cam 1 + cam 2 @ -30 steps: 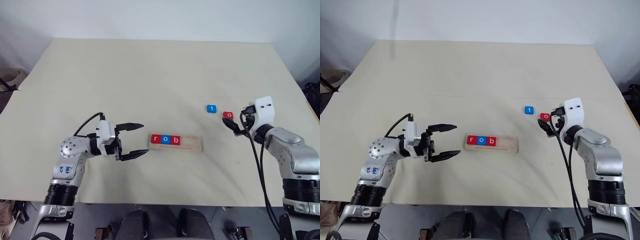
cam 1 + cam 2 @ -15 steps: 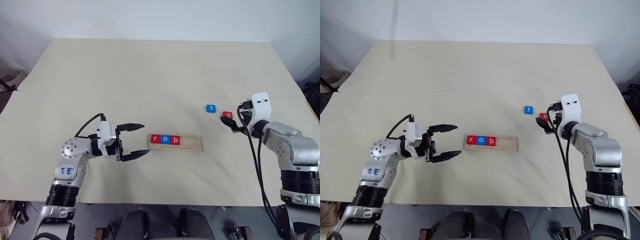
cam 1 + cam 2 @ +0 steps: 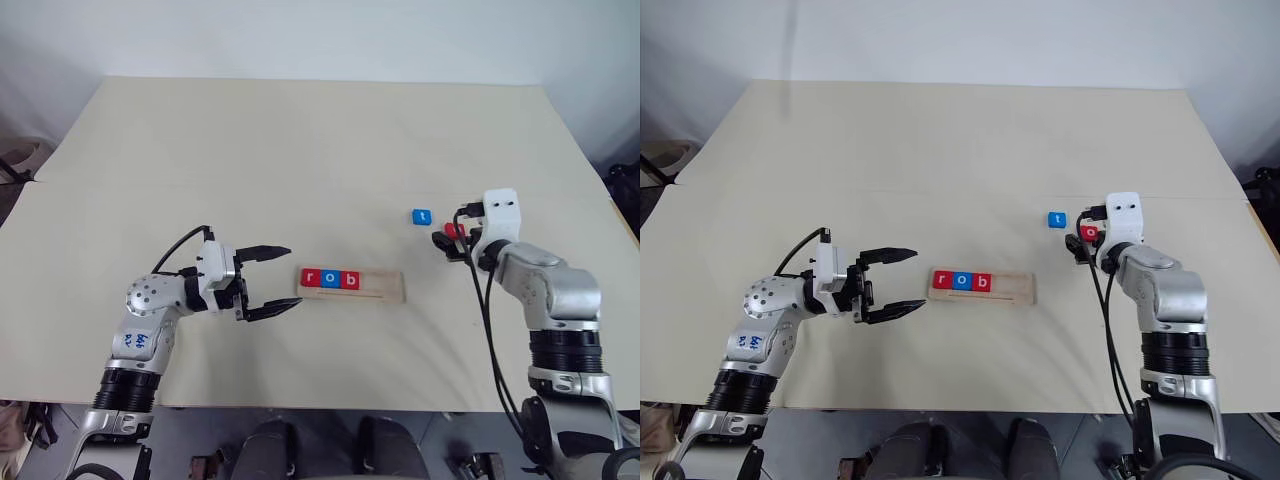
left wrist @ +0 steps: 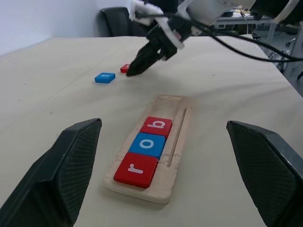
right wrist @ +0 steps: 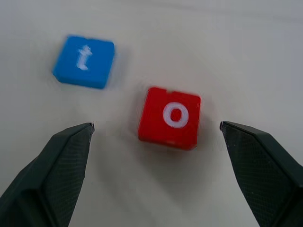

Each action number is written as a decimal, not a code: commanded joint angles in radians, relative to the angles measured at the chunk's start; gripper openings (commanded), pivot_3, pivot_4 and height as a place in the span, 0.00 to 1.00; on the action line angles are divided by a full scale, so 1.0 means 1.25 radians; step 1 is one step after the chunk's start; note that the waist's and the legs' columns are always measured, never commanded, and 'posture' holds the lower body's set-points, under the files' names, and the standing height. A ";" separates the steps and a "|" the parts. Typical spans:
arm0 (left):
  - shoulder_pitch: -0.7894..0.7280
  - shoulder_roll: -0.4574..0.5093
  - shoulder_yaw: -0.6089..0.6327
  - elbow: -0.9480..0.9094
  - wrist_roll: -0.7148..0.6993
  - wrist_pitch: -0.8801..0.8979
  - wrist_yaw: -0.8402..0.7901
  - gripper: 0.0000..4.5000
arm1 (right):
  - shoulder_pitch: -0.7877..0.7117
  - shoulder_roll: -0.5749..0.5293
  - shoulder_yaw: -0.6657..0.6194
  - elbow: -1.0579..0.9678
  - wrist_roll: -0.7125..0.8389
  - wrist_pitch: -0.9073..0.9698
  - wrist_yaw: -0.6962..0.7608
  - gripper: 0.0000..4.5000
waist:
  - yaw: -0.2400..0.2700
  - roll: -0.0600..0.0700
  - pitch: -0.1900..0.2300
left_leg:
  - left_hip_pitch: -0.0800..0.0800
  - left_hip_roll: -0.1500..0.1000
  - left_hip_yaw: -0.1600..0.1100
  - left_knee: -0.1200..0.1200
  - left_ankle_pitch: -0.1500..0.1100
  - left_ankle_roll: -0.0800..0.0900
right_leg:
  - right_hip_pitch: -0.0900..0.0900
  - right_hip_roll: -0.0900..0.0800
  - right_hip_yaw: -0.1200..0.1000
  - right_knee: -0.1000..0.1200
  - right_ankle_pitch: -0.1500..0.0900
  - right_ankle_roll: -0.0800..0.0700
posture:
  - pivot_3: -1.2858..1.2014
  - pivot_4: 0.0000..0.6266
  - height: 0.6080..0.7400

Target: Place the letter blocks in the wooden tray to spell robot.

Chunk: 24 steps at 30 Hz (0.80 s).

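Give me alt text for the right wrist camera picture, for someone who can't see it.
A red block with a white letter o lies on a pale table, centred between the two spread black fingers of the open right gripper. A blue letter t block lies just beyond it, apart from it.

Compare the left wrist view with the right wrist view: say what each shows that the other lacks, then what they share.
Left wrist view alone: the wooden tray holding the red r, blue o and red b, and the right tool hovering by the loose blocks. Right wrist view alone: the white o on the red block, between its open fingers. Both: blue t, that red block, the table.
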 commanded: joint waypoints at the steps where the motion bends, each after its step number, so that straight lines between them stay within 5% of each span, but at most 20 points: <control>1: -0.002 0.002 0.005 -0.043 0.000 -0.001 0.010 1.00 | -0.016 0.015 -0.019 0.007 -0.016 -0.019 -0.035 0.95 | 0.000 0.000 0.000 | 0.000 0.000 0.000 0.000 0.000 0.000 | 0.000 0.000 0.000 0.000 0.000 0.000 | 0.52 0.24 1.00; 10: 0.012 0.004 0.007 -0.065 -0.002 0.007 0.025 1.00 | -0.017 0.037 -0.031 -0.019 -0.005 0.004 -0.041 0.36 | 0.001 0.000 0.000 | 0.000 0.000 0.000 0.000 0.000 0.000 | 0.000 0.000 0.000 0.001 0.000 0.000 | 0.52 0.24 1.00; 24: 0.003 0.000 -0.007 -0.047 -0.008 0.019 0.001 1.00 | 0.210 0.113 -0.124 -0.578 0.058 0.385 -0.090 0.36 | 0.003 0.000 0.000 | -0.001 0.000 -0.001 -0.001 0.000 0.000 | -0.001 0.000 0.000 0.000 0.000 0.000 | 0.52 0.24 1.00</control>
